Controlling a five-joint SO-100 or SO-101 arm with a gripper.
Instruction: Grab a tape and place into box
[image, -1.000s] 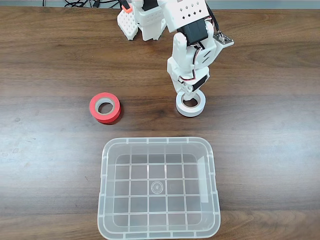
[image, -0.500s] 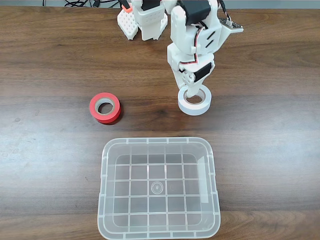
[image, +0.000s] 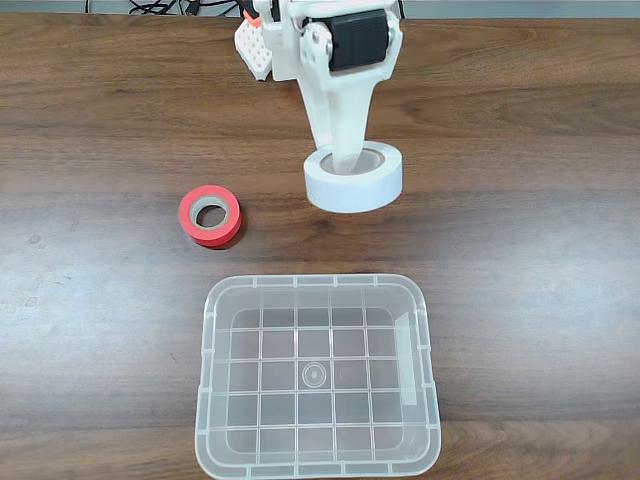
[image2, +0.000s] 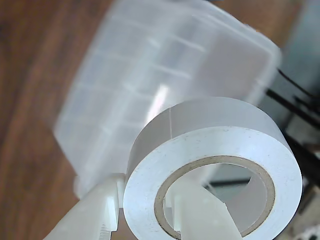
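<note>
Gripper (image: 345, 160) clamped on the small white ring-shaped roll of tape (image: 354, 178): one white plastic finger passes down through the roll's hollow centre, the other bears on the outer wall, so the roll's wall is pinched between them. In the wrist view the same grip shows at the lower edge of the frame (image2: 145, 212), with one finger (image2: 197, 215) inside the cardboard-coloured core and the other outside to its left.

Tape position, fixed view: upper centre of the frame, held flat with the hole facing up, lifted clear of the table. It sits above the top edge of the box in the picture and slightly right of the box's middle. In the wrist view the tape (image2: 215, 165) takes up the lower right of the frame, white outer face turned toward the camera.

Large clear translucent plastic rectangular box (image: 208, 400) with rounded corners and grid-ribbed bottom: lower centre of the fixed view, resting on the table. In the wrist view it appears blurred (image2: 125, 85) in the upper left, behind the tape.

Red-orange tape roll with grey core (image: 211, 215): flat on the table, left of the white tape, above the box's upper left corner, touching neither.

Dark brown wood-grain table (image: 540, 280) underneath all. White arm body with a black motor (image: 340, 45) at top centre of the fixed view.
</note>
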